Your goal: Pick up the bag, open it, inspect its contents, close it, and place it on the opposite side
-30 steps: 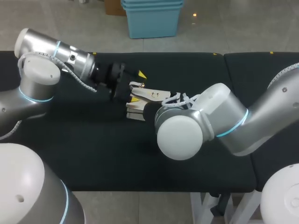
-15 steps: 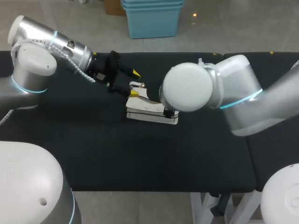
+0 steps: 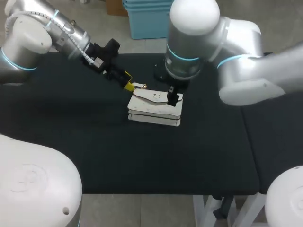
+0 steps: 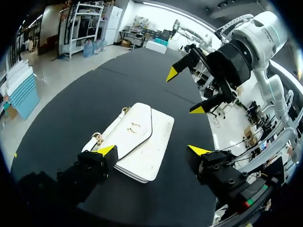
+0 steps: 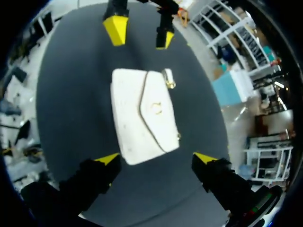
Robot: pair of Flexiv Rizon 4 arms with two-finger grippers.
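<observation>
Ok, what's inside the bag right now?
Nothing can be seen inside: the white bag lies flat on the table with its flap closed, covering whatever it holds.

"What can't you make out from the head camera?"

"The right gripper point(image 3: 173, 97), upper middle. Its own arm's wrist covers most of it, yellow tips included, and its dark fingers hide part of the white bag's point(image 3: 151, 111) right end."

"Inside the bag?"

"Hidden under the flap point(image 5: 158, 111). The clasp point(image 3: 157, 96) is too small to make out."
</observation>
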